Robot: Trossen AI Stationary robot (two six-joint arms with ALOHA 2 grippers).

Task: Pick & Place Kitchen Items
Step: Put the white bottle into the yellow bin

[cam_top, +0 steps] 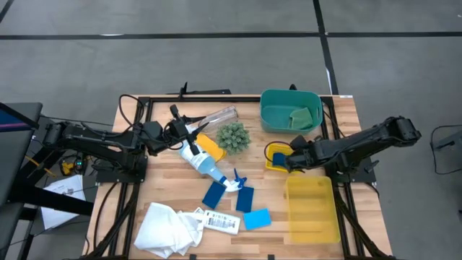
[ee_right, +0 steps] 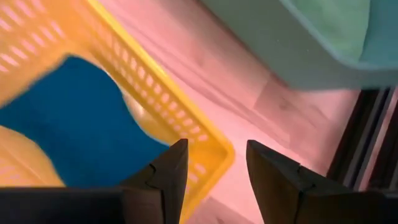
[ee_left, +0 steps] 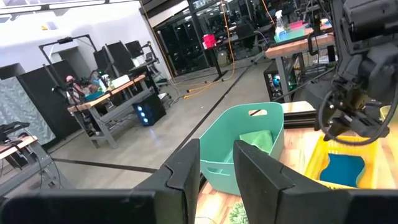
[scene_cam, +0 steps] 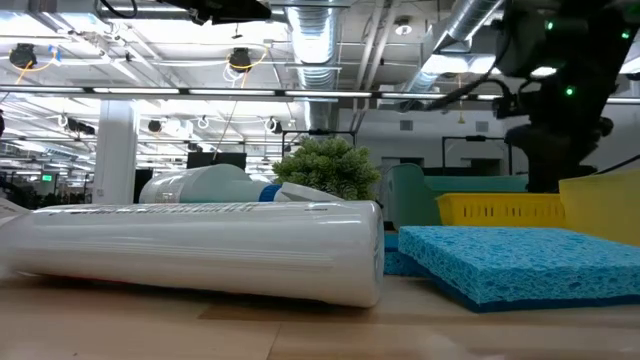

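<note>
Three flat blue foam sponges [cam_top: 214, 193] lie near the table's middle, beside a clear plastic spray bottle [cam_top: 203, 164] on its side and a crumpled white cloth [cam_top: 167, 227] at the near left. My right gripper [ee_right: 211, 171] hangs over the small yellow lattice basket [ee_right: 186, 130], fingers parted and empty, above another blue sponge [ee_right: 74, 118] inside. My left gripper [ee_left: 216, 168] hovers with a narrow gap, holding nothing. Only the low view shows the sponge's porous texture.
</note>
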